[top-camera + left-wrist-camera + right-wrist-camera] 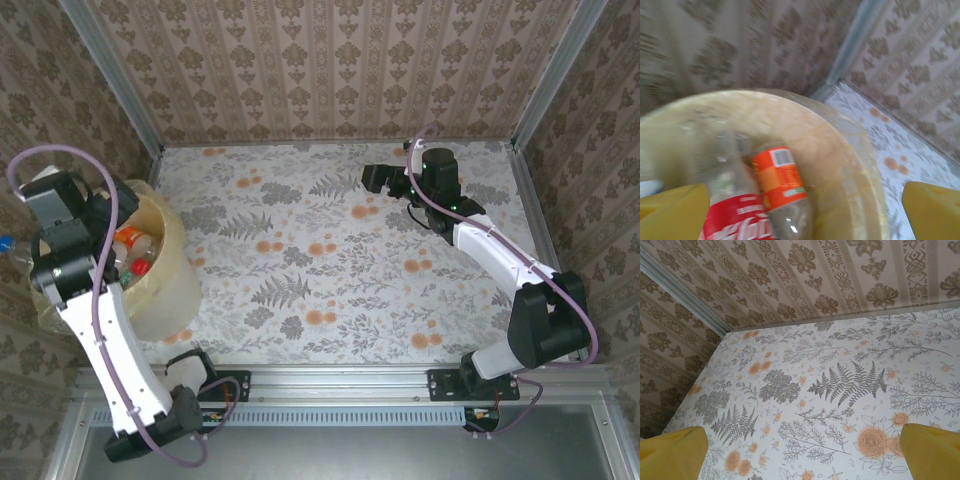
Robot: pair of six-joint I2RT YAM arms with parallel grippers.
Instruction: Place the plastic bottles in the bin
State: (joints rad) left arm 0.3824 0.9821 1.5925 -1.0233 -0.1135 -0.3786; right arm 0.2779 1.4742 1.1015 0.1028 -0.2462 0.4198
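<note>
Yellow-fingered left gripper [802, 212] hangs wide open and empty straight above the bin [852, 150]. The plastic bottles [781, 182] lie inside, directly below (long axes seemingly crosswise to its fingers, though blurred). Well apart, the right gripper [802, 452] gapes over the floral table [840, 390].
</note>
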